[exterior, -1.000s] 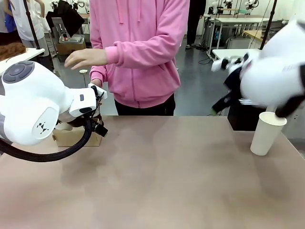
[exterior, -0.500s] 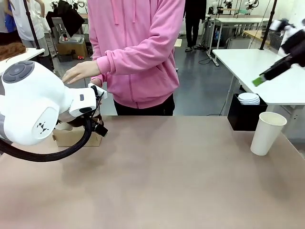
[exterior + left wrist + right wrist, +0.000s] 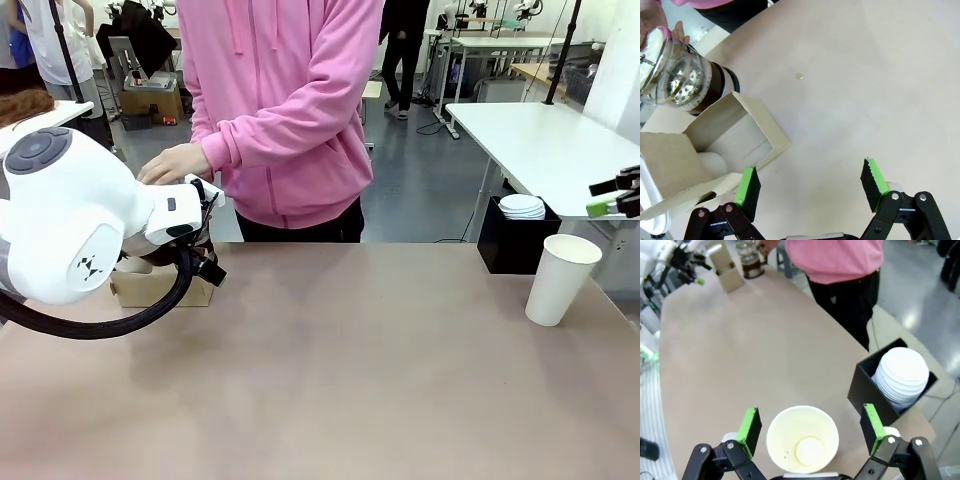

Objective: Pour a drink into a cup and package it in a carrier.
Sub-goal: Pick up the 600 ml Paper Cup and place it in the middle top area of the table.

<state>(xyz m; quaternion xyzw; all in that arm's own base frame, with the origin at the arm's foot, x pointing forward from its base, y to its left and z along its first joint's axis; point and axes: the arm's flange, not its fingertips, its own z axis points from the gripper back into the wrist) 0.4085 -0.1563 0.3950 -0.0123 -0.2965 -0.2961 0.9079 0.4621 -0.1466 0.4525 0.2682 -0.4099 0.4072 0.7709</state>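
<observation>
Pink hoodie [image 3: 290, 100], cream cup [image 3: 562, 280], brown cardboard carrier [image 3: 667, 157], dark brown drink [image 3: 715, 90], black box [image 3: 505, 250], beige table [image 3: 350, 370].

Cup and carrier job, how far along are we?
Done: nothing yet; the cup is empty and stands on the table. In hand: the right gripper hangs open above the cup, the left gripper is open by the carrier, and a person's hand is at the jug of drink. Left: pour, then set the cup in the carrier.

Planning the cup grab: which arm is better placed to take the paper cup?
Right. The right pincer, open, hangs above the cup; the left pincer is far off at the other side, beside the carrier.
</observation>
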